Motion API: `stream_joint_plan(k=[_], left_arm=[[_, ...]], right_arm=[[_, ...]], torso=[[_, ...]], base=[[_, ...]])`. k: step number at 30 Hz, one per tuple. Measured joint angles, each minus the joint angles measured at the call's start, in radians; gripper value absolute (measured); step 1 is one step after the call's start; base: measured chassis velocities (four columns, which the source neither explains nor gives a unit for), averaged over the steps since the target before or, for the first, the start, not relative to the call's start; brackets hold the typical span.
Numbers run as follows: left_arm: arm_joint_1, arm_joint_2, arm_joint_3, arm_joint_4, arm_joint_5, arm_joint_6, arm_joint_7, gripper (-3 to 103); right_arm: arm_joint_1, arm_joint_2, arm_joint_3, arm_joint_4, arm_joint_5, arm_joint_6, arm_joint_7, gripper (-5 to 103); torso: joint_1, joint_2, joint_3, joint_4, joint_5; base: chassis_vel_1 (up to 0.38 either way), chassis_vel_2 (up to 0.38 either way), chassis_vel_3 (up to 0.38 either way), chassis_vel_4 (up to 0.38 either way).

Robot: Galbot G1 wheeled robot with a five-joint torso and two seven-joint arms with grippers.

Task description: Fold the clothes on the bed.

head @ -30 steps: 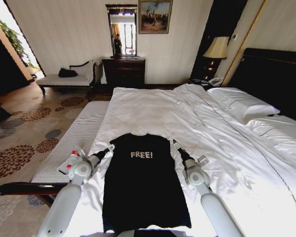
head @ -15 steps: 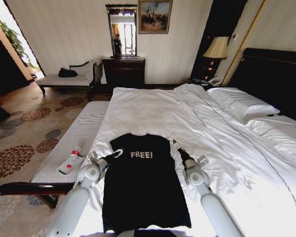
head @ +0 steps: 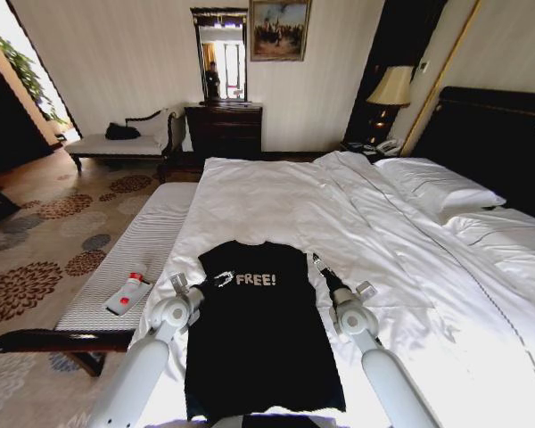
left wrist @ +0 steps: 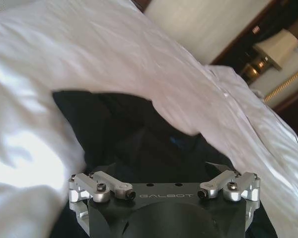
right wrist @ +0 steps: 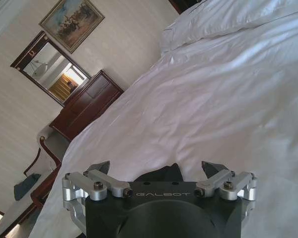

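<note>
The black T-shirt (head: 260,330) lay flat on the white bed (head: 339,205), near its foot, at about 6 o'clock in the head view. The left gripper (head: 223,280) was over the shirt's chest, at 9 o'clock from the white word "FREE!". The right gripper (head: 318,261) sat at the shirt's edge, at 3 o'clock. Both claws were wide open. A claw might pinch the duvet along with the shirt and drag the bedding into the fold. Each gripper's body said "GALBOT".
</note>
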Motion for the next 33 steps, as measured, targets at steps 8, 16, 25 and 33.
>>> stream_joint_plan(k=[8, 16, 25, 33], left_arm=[[-0.028, 0.01, -0.015, 0.018, -0.059, 0.001, -0.013, 100], [-0.029, -0.015, 0.009, 0.061, -0.008, -0.001, -0.002, 100], [-0.053, -0.004, -0.008, 0.085, -0.004, -0.002, -0.001, 100], [-0.056, 0.004, -0.022, 0.092, -0.004, -0.002, -0.001, 100]], right_arm=[[0.004, 0.007, -0.005, -0.008, -0.007, 0.0, 0.0, 100], [0.004, 0.003, -0.002, -0.008, -0.008, 0.0, 0.0, 100], [0.002, 0.0, 0.002, -0.008, -0.006, 0.0, 0.0, 100], [0.001, -0.001, 0.002, -0.004, -0.005, 0.0, 0.0, 100]], torso=[[0.0, 0.0, 0.0, 0.0, 0.0001], [0.0, 0.0, 0.0, 0.0, 0.0], [0.0, 0.0, 0.0, -0.0001, 0.0], [0.0, 0.0, 0.0, 0.0, 0.0001]], base=[[0.0, 0.0, 0.0, 0.0], [0.0, 0.0, 0.0, 0.0], [0.0, 0.0, 0.0, 0.0], [0.0, 0.0, 0.0, 0.0]])
